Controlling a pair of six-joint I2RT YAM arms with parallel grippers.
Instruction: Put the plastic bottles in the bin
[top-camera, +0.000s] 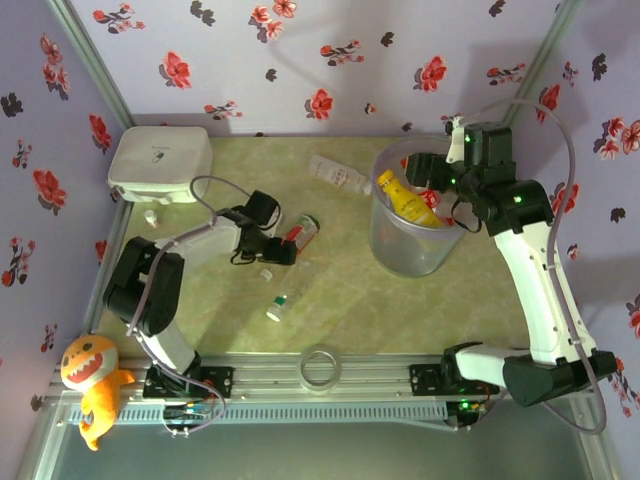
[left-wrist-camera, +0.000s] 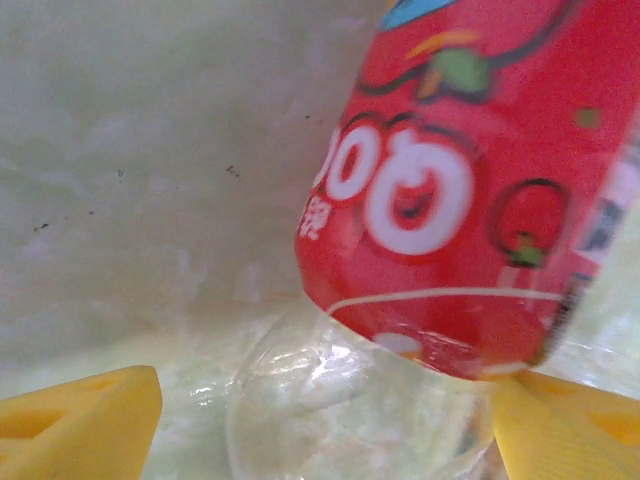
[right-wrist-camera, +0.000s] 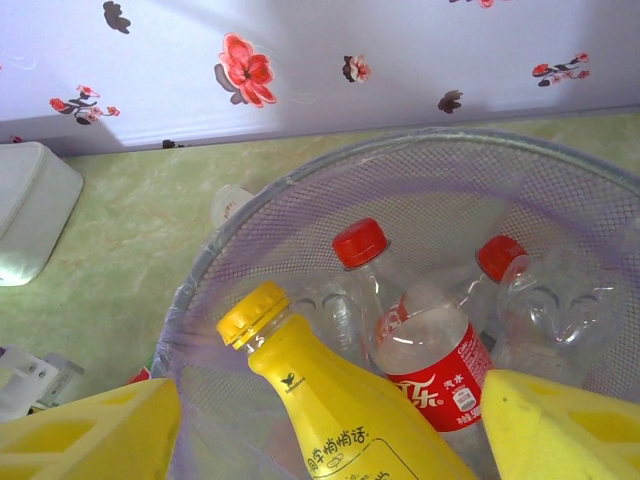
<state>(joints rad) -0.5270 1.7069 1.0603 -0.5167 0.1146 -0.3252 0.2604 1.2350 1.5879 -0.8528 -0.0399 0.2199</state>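
A clear plastic bottle with a red label (top-camera: 301, 234) (left-wrist-camera: 450, 180) lies on the table left of the bin (top-camera: 400, 255). My left gripper (top-camera: 276, 243) (left-wrist-camera: 325, 432) is open around its clear base, the left finger (left-wrist-camera: 85, 425) still apart from it. My right gripper (top-camera: 432, 176) (right-wrist-camera: 325, 440) hangs open over the bin's rim (right-wrist-camera: 300, 180). Below it the yellow bottle (top-camera: 406, 198) (right-wrist-camera: 340, 400) leans inside the bin, free of both fingers, beside two red-capped clear bottles (right-wrist-camera: 430, 340). Another clear bottle (top-camera: 338, 176) lies left of the bin, toward the back, and a small white-capped one (top-camera: 281, 304) with a green label nearer the front.
A white rounded box (top-camera: 160, 162) sits at the back left. A clear tape ring (top-camera: 321, 368) rests on the front rail, and an orange toy (top-camera: 90, 385) at the front left. Small loose caps (top-camera: 266, 272) lie near the left arm. Flowered walls close in three sides.
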